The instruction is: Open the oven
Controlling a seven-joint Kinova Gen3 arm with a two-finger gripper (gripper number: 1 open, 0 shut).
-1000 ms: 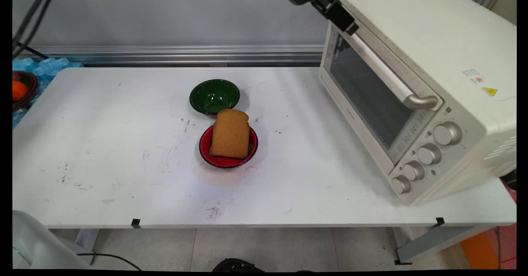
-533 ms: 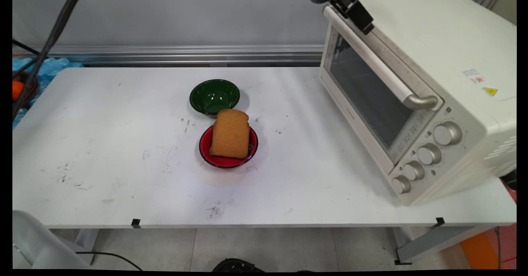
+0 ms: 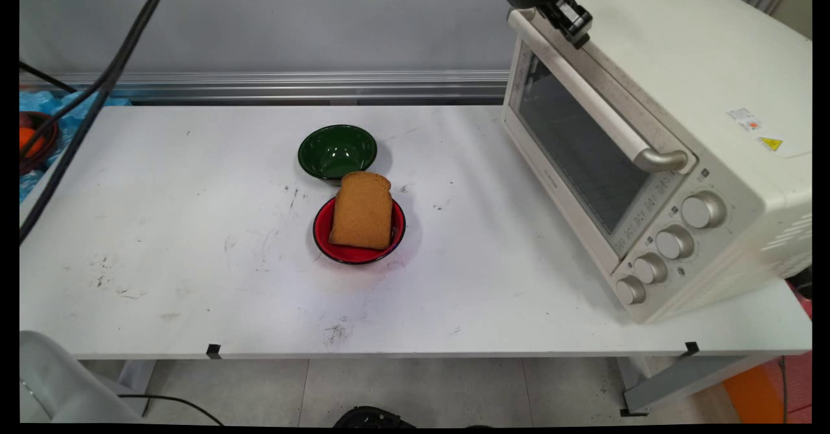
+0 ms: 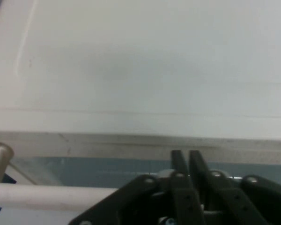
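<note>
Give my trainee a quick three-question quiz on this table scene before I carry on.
1. True or false: the slice of bread lies in the green bowl.
2. Which part of the toaster oven is the pincer nearest? A) the knobs B) the far end of the door handle C) the warning sticker
3. Fill in: in the hand view the pincer's fingers stand ____ together.

Key: 1. False, it lies in the red bowl. 2. B. 3. Close.
</note>
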